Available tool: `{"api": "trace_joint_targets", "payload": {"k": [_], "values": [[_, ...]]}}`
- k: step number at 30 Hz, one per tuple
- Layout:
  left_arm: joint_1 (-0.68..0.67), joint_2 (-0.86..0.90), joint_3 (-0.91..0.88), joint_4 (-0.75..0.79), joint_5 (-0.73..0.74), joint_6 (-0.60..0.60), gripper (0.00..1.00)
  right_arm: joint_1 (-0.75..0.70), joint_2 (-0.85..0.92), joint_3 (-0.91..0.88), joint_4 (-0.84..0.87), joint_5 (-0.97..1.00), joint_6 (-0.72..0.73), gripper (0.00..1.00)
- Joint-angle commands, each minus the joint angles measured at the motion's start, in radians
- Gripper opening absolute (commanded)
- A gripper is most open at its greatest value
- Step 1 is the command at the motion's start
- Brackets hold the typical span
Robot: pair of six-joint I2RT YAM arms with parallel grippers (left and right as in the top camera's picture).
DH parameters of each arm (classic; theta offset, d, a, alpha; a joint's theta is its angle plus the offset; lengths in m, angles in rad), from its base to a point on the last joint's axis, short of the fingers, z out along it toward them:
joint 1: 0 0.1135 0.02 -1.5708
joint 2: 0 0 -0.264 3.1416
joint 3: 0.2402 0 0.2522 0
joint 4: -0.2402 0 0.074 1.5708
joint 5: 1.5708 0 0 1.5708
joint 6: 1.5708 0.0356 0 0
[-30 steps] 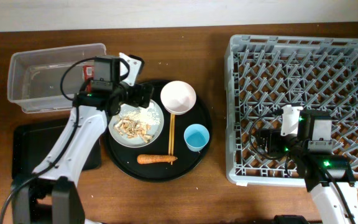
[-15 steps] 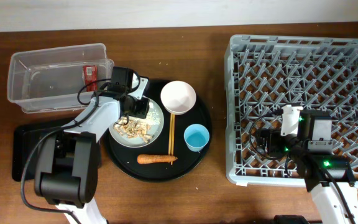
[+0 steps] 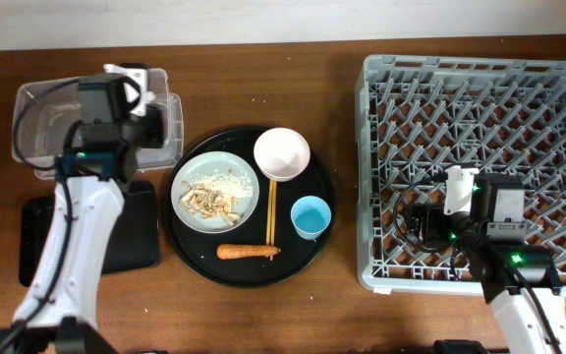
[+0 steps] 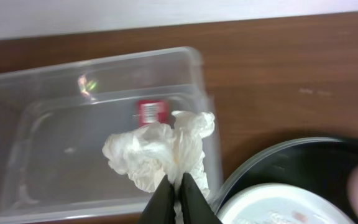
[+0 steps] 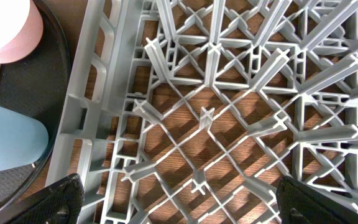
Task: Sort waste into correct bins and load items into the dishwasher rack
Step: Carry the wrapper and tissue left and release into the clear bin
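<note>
**Crumpled tissue held over the clear tub**

Crumpled white tissue [image 4: 160, 152] hangs pinched between the tightly closed fingers of the left hand [image 4: 173, 198]. It is above the right end of the clear plastic tub [image 4: 55, 81], which sits at the far-left corner of the worktop. The red snack wrapper [image 4: 149, 112] already lies inside the tub.

From the wrist view the wad looks close to the tub's right wall. A release here might catch the rim or spill toward the round black tray [image 4: 303, 162]. The safer move, I judge, is to carry it toward the tub's middle, lower it a little, then spread the fingers fully. Tissue is light and may cling to a fingertip, so a second opening could be needed.

The right hand [image 5: 179, 208] hovers spread wide and holding nothing over the dishwasher rack [image 5: 229, 93], by the worktop's right edge.
</note>
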Motion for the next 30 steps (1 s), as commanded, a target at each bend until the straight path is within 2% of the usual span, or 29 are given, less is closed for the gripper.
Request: {"api": "trace_joint_targets", "payload": {"k": [1,2,4,5,6,8,10,13,17,19,20,21,23,25,28,30], "values": [[0.097,0.1,0.003,0.059,-0.032,0.005,0.1,0.006,0.0,0.018,0.002,-0.003,0.008,0.98],[0.119,0.135,0.003,0.081,-0.032,0.005,0.15,0.006,0.0,0.018,0.002,-0.003,0.008,0.98],[0.139,0.176,0.003,0.09,-0.029,0.005,0.18,0.006,0.0,0.018,0.0,-0.003,0.008,0.98],[0.141,0.187,0.003,0.09,-0.024,0.005,0.35,0.006,0.0,0.018,-0.001,-0.003,0.008,0.98],[0.141,0.188,0.003,0.095,-0.024,0.005,0.43,0.006,0.0,0.018,-0.001,-0.003,0.008,0.98],[0.141,0.163,0.013,0.089,-0.021,0.005,0.67,0.006,0.0,0.018,-0.001,-0.003,0.008,0.98],[0.134,0.113,0.023,0.056,-0.003,0.005,0.7,0.006,0.0,0.018,-0.004,-0.003,0.008,0.98],[0.07,0.002,0.023,-0.061,0.175,0.005,0.73,0.006,0.0,0.018,-0.003,-0.003,0.008,0.98],[-0.035,-0.003,0.022,-0.199,0.179,-0.027,0.76,0.006,0.0,0.018,-0.004,-0.003,0.008,0.98],[-0.106,-0.003,0.018,-0.361,0.198,-0.178,0.81,0.006,0.0,0.018,-0.003,-0.003,0.008,0.98],[-0.133,-0.003,0.018,-0.441,0.215,-0.249,0.96,0.006,0.0,0.018,-0.004,-0.002,0.008,0.98],[-0.166,-0.003,0.017,-0.533,0.244,-0.385,0.99,0.006,0.001,0.018,-0.003,-0.003,0.008,0.98],[-0.214,-0.003,-0.01,-0.602,0.309,-0.575,0.99,0.006,0.005,0.018,-0.003,-0.003,0.008,0.98],[-0.262,-0.003,-0.056,-0.613,0.405,-0.742,0.99,0.006,0.013,0.018,-0.004,-0.003,0.008,0.98],[-0.344,-0.003,-0.159,-0.561,0.405,-1.058,0.99,0.006,0.023,0.018,-0.004,-0.003,0.008,0.98],[-0.402,-0.003,-0.238,-0.457,0.406,-1.161,0.99,0.006,0.023,0.018,-0.004,-0.003,0.008,0.98]]}}
